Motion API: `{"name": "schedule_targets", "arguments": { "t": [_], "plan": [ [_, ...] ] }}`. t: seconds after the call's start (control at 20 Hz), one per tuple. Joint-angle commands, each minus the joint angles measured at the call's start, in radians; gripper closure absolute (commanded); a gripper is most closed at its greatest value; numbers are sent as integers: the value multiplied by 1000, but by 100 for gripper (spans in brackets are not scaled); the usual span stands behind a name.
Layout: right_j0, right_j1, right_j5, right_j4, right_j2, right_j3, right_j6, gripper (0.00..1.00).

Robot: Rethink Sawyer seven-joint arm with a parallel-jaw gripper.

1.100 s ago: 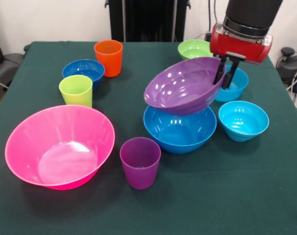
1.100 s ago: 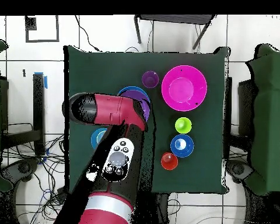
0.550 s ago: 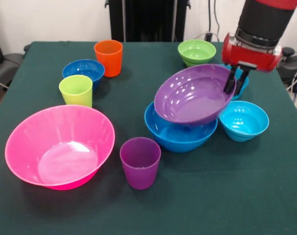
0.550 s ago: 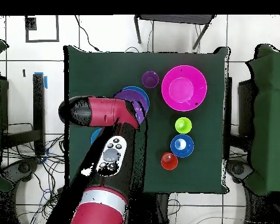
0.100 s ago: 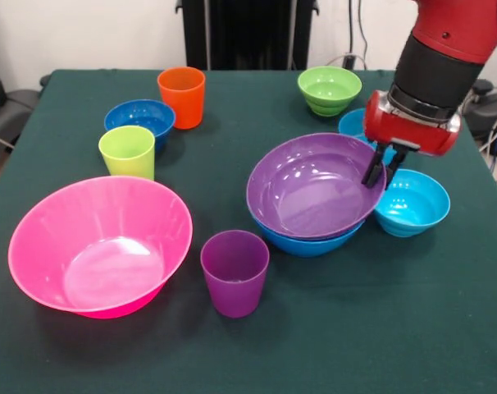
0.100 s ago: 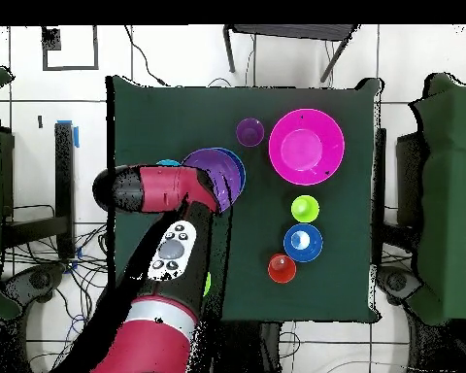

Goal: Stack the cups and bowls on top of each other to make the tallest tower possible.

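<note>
Green cloth covered the surface [image 5: 84,345], and on it the purple bowl [image 5: 314,187] was still being lowered at a tilt into the blue bowl [image 5: 307,240], where a second before it had hung tilted above it and half a second before had leaned across its rim. That would make the first two layers of the tower, wide bowls nested as a base near the surface's middle. The jaws [image 5: 378,167] of the red arm stood at the purple bowl's right rim and looked clamped on it, one finger inside the wall and one outside, so the release seemed not yet made. Just beside the pair lay a turquoise bowl [image 5: 408,202], with a second turquoise bowl [image 5: 353,123] partly hidden behind the arm and a lime green bowl [image 5: 330,89] farther back. A purple cup [image 5: 234,272] stood in front of the pair, the huge pink bowl [image 5: 99,245] to its left, and beyond that the lime green cup [image 5: 127,152], the dark blue bowl [image 5: 139,120] and the orange cup [image 5: 181,97]. Judging by this, the task was barely begun, with eight other pieces unstacked.
</note>
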Motion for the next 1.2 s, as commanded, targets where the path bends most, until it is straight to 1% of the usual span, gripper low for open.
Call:
{"name": "schedule_targets", "arguments": {
  "t": [0.05, 0.25, 0.4, 0.55, 0.8, 1.1, 1.2],
  "plan": [
    [33, 92, 59, -48, -7, -62, 138, 100],
    [50, 103, 61, -41, -36, -64, 146, 100],
    [52, 79, 83, -43, -50, -52, 123, 100],
    [45, 65, 126, -42, -55, -71, 94, 100],
    [36, 49, 158, -41, -57, -73, 74, 100],
    [54, 29, 204, -37, -76, -72, 85, 100],
    [55, 42, 191, -30, -74, -79, 98, 100]
  ]
}}
